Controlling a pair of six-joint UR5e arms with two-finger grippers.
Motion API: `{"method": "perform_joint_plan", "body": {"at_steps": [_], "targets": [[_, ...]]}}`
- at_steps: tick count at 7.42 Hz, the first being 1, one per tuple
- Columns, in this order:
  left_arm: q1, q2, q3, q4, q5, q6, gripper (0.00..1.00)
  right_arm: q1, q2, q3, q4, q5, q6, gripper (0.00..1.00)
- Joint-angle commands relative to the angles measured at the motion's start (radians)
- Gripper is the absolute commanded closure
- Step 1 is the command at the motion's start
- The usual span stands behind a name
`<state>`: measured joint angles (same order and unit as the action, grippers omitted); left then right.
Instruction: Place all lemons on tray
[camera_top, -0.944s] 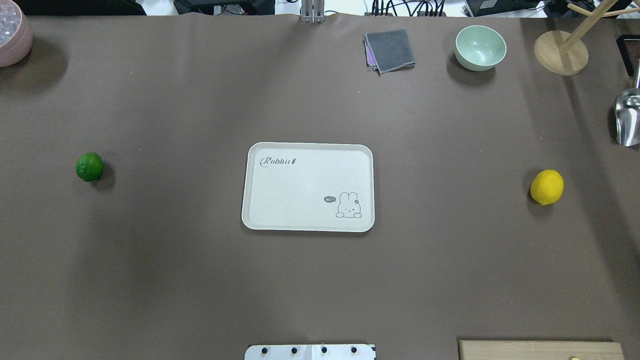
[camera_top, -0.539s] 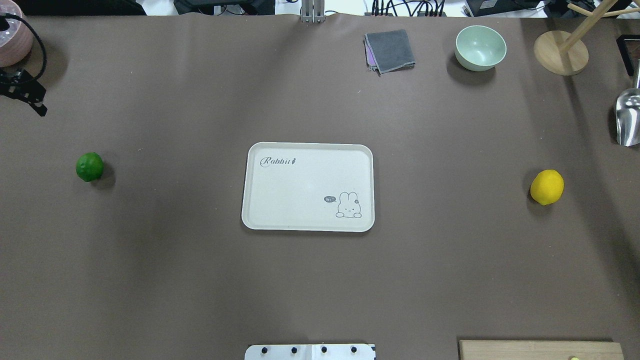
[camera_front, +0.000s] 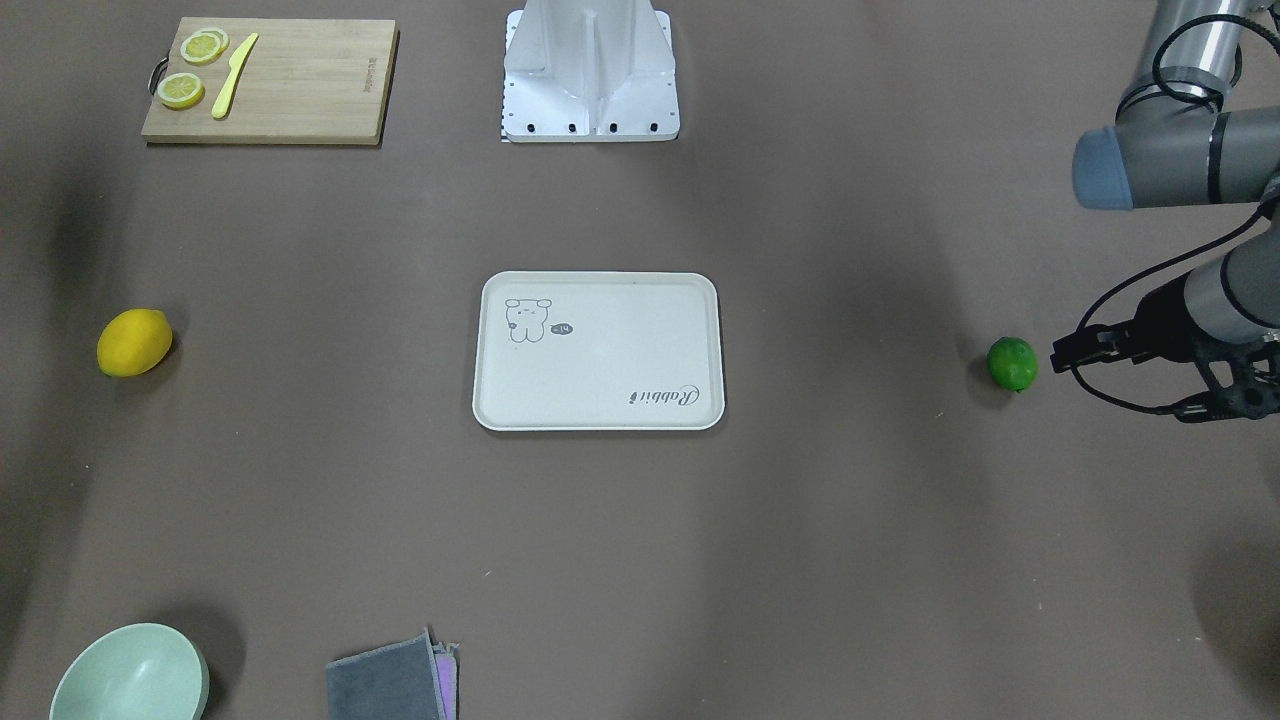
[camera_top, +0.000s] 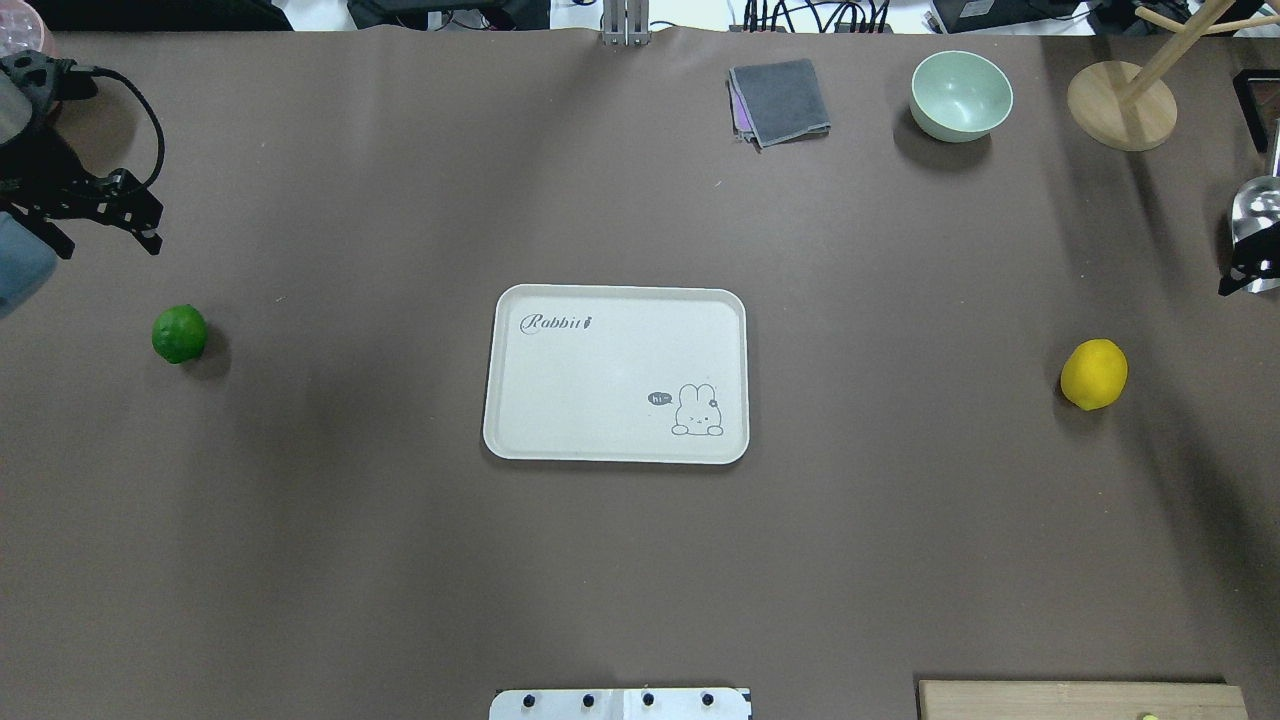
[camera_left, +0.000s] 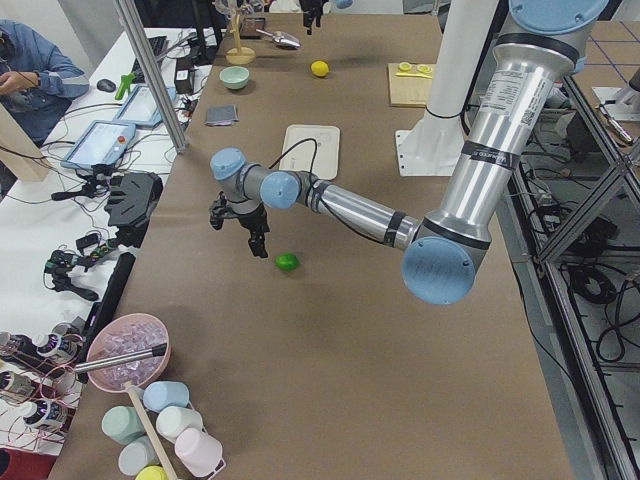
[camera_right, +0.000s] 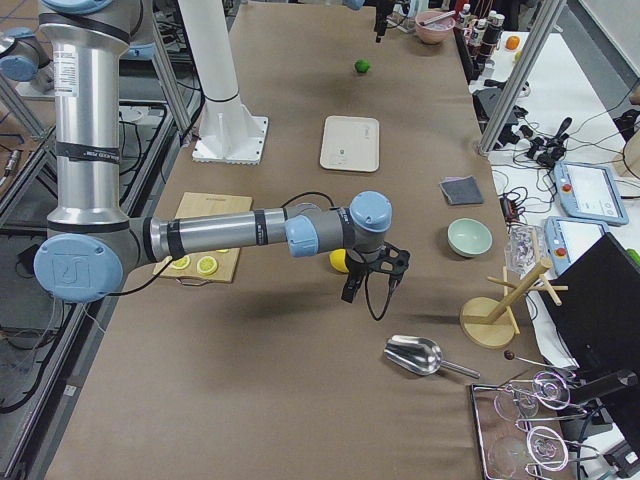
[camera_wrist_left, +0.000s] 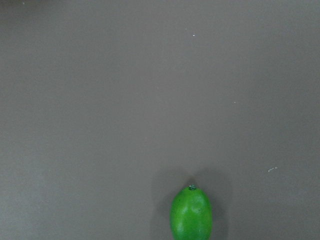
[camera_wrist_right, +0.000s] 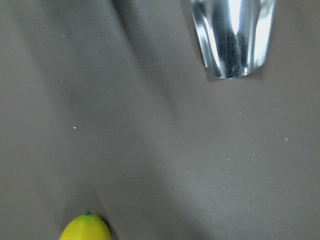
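1. The left gripper (camera_top: 105, 240), fingers apart, hovers by the counter's left edge. The green lemon (camera_top: 179, 333) lies near it, robot-side.
2. The right gripper (camera_right: 369, 291) is open. The yellow lemon (camera_top: 1094, 374) lies near it, by the right edge.
3. The tray (camera_top: 600, 370) sits mid-counter.

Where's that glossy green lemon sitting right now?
In the overhead view, the glossy green lemon lies at the left of the brown table, well apart from the cream-white rectangular tray at centre, with the robot's left hand hovering just beyond it.

tray (camera_front: 600, 330) sat at tabletop (camera_front: 850, 560) centre | yellow lemon (camera_front: 134, 342) lay near front view's left edge | green lemon (camera_front: 1012, 364) lay opposite, left claw (camera_front: 1118, 385) spread beside it
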<state>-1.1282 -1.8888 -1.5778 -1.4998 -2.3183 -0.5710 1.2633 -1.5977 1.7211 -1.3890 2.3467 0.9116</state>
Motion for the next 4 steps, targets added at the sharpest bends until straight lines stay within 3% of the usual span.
{"method": "perform_joint_plan", "body": {"at_steps": [1, 3, 4], "targets": [[0.074, 0.057, 0.004, -0.158, 0.034, -0.126, 0.03, -0.086, 0.056, -0.057, 0.048, -0.004, 0.197, 0.0], [0.134, 0.117, 0.018, -0.313, 0.071, -0.22, 0.04, -0.133, 0.103, -0.063, 0.05, -0.029, 0.188, 0.0], [0.151, 0.119, 0.027, -0.33, 0.082, -0.252, 0.05, -0.162, 0.111, -0.064, 0.05, -0.052, 0.187, 0.0]]}}
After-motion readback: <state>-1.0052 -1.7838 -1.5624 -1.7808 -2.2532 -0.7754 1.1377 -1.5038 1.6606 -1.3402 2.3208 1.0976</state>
